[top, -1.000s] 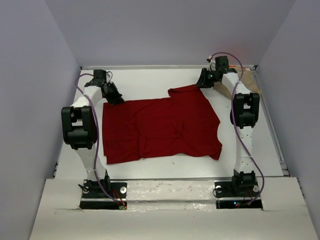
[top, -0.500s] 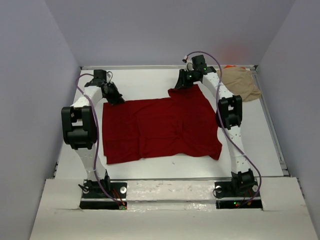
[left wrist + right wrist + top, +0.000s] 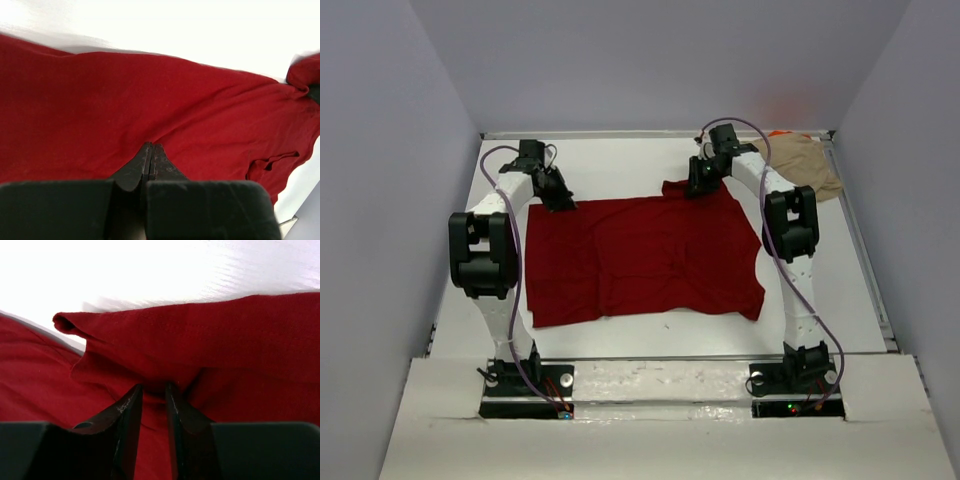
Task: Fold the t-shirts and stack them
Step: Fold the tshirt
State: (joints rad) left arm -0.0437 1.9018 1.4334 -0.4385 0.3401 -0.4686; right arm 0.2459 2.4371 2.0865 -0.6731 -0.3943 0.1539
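Note:
The dark red t-shirt [image 3: 640, 255] lies spread flat on the white table. My left gripper [image 3: 560, 198] is at its far left corner. In the left wrist view the gripper [image 3: 151, 146] has its jaws pressed together, and creases of the red cloth [image 3: 165, 100] run into the tips. My right gripper [image 3: 698, 186] is at the far right sleeve. In the right wrist view the gripper [image 3: 154, 386] has its jaws narrowly apart with a fold of the red sleeve [image 3: 200, 345] between them. The tan t-shirt [image 3: 807, 165] lies crumpled at the far right, with an orange sliver [image 3: 780, 133] behind it.
Grey walls stand close on both sides and at the back of the table [image 3: 620, 160]. The table's near edge [image 3: 650, 357] runs just in front of the red shirt's hem, with both arm bases below it.
My right arm swung left along the red shirt's far right sleeve and came down on it. My left gripper shifted slightly right along the far left corner.

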